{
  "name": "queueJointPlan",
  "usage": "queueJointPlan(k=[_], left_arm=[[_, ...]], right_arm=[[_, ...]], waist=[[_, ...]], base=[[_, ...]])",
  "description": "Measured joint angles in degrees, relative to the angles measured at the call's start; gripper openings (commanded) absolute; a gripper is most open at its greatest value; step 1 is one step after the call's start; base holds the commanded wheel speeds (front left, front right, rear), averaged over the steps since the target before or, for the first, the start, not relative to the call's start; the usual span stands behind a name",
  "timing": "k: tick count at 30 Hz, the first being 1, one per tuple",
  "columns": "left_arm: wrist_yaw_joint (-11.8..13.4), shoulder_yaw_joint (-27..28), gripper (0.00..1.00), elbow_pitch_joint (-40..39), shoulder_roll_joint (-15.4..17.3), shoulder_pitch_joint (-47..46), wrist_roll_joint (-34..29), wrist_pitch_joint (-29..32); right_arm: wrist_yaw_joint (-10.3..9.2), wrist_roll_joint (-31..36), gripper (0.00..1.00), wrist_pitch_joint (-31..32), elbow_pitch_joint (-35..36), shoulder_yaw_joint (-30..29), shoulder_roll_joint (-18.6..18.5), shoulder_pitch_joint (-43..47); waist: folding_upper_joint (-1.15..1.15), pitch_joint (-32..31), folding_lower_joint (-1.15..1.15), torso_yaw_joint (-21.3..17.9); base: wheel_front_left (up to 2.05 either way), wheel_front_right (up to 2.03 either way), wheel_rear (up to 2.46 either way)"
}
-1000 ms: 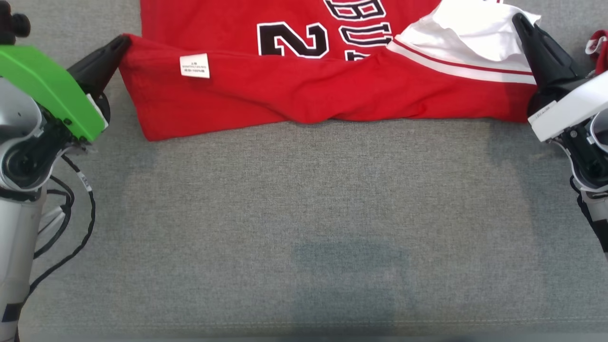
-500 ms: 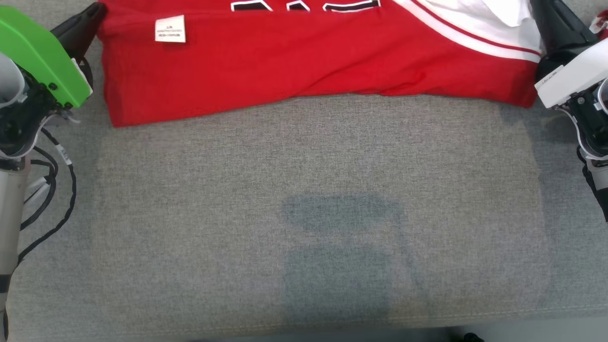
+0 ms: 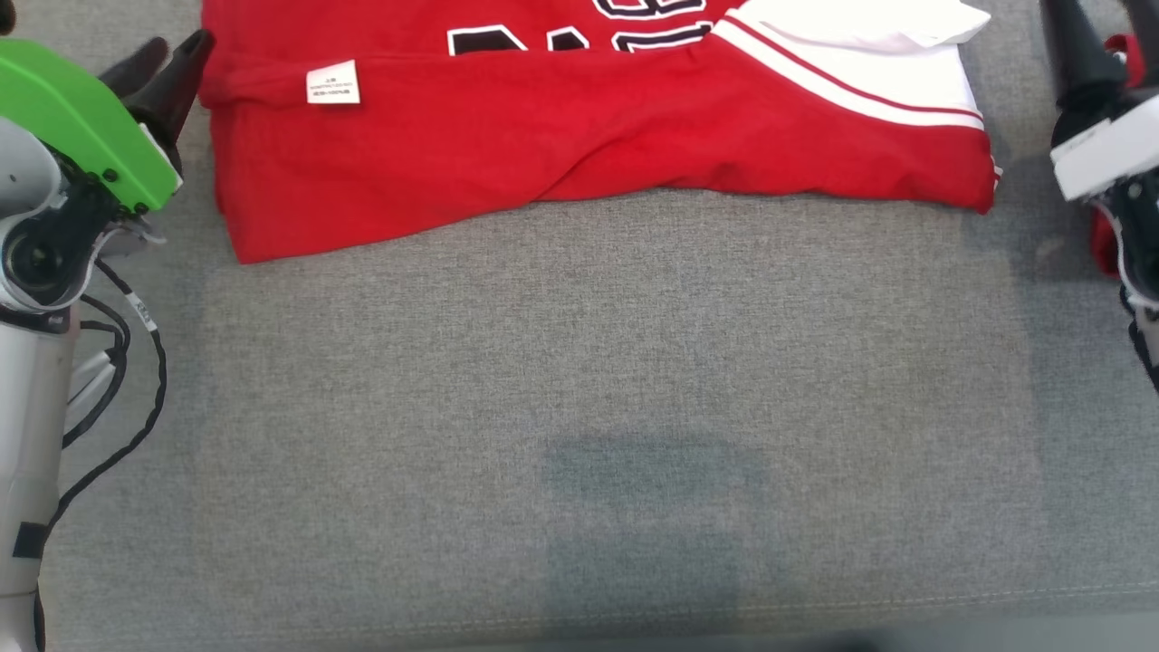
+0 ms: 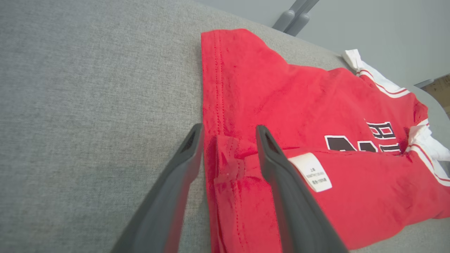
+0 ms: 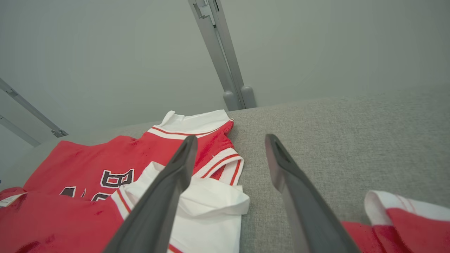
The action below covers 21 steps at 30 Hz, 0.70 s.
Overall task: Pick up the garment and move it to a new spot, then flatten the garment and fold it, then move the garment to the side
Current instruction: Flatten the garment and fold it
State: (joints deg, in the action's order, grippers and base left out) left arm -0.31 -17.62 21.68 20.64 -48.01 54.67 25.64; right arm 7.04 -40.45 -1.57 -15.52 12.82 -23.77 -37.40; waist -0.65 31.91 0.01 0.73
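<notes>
Fingers spread on left gripper (image 4: 228, 135), straddling the folded hem corner of the garment (image 3: 589, 136) | right gripper (image 5: 230, 140) wide apart over grey cushion (image 3: 579, 407), beside white sleeve (image 5: 207, 200) | garment lies folded at head view's top

Here's a wide grey woven surface (image 3: 579, 362), a darker shadow (image 3: 652, 516) sitting on its near half and a pale stitched seam (image 3: 815, 608) running along the near edge. Behind it stands a grey wall (image 5: 316, 42), with a pair of grey metal posts (image 5: 225, 59) leaning up from just past the far edge. Off at the right end, a second piece of red cloth with white striped trim (image 5: 404, 218) lies bunched on the grey weave, and a sliver of wood floor (image 4: 441, 82) peeks in beyond the far corner.
</notes>
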Motion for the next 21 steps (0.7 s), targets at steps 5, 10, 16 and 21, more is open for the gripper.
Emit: queueJointPlan(k=[5, 10, 16, 21], left_arm=[[-1.12, 2.16, 1.00, -2.42, -0.30, 2.64, 1.93, -3.12], [-2.15, 1.34, 1.00, -3.98, -1.20, 9.88, 4.01, -2.99], [-2.22, 0.42, 1.00, -3.55, -1.71, 14.35, 4.47, -3.00], [-2.27, 0.34, 1.00, -3.58, -1.76, 15.41, 4.99, -3.01]], right_arm=[[0.00, 0.15, 1.00, 1.02, -0.75, 2.19, -0.19, 5.70], [0.01, 0.18, 1.00, 3.86, -0.22, 5.58, -0.18, 9.73], [-0.01, 1.55, 1.00, 4.97, 1.18, 6.22, -1.76, 11.10], [-1.65, 3.41, 1.00, 7.20, 3.19, 7.12, -2.24, 10.98]], waist=[[0.00, -1.98, 0.00, 0.55], [0.00, -3.45, -0.01, 0.93], [0.00, -4.09, -0.01, 1.75], [0.00, -4.50, -0.01, 1.87]], base=[[0.00, 0.00, 0.00], [0.00, 0.00, 0.00], [0.00, 0.00, 0.00], [0.00, 0.00, 0.00]])
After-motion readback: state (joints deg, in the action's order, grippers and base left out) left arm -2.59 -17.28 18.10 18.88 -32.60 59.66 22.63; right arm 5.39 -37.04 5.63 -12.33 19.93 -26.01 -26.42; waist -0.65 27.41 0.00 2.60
